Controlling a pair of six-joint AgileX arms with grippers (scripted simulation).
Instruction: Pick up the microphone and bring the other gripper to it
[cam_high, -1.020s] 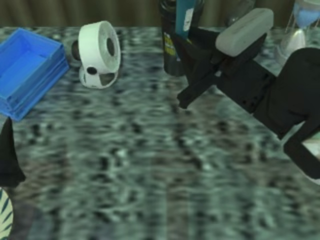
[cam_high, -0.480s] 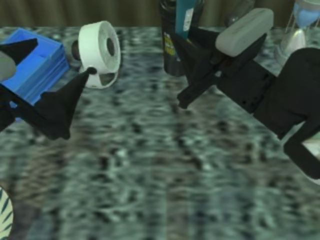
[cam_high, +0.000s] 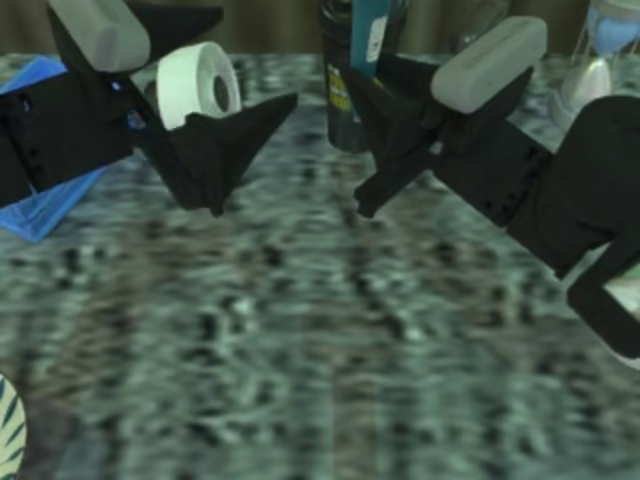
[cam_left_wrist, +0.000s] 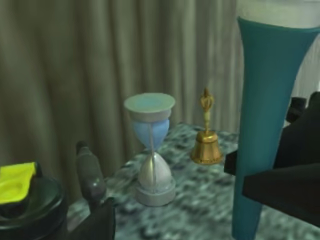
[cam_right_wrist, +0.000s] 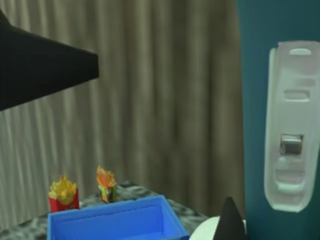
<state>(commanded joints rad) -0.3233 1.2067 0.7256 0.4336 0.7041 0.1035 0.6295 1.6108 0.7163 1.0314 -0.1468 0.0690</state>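
Note:
The microphone (cam_high: 368, 32) hangs upright above the table's back edge, its dark teal handle (cam_left_wrist: 260, 115) tapering downward. Its white switch strip (cam_right_wrist: 292, 125) shows in the right wrist view, and its white head (cam_left_wrist: 280, 9) is cut off in the left wrist view. My right gripper (cam_high: 374, 135) reaches in from the right and is shut on the microphone; black fingers (cam_left_wrist: 287, 192) sit in front of and behind the handle. My left gripper (cam_high: 252, 58), with a grey block and blue spots, hovers open at the back left. Its nearer fingertip (cam_high: 288, 101) is left of the microphone, not touching.
A blue bin (cam_high: 40, 205) and a white round fan (cam_high: 195, 85) lie under my left arm. A black tumbler (cam_high: 338, 95) with yellow text stands behind the microphone. An hourglass (cam_left_wrist: 150, 150), a gold bell (cam_left_wrist: 206, 145), a grey bottle (cam_left_wrist: 90, 172) and fries boxes (cam_right_wrist: 63, 194) line the back.
My left gripper has swung up from the front left corner, over the blue bin, toward the back and right, closer to the microphone. My right arm and the microphone have stayed still.

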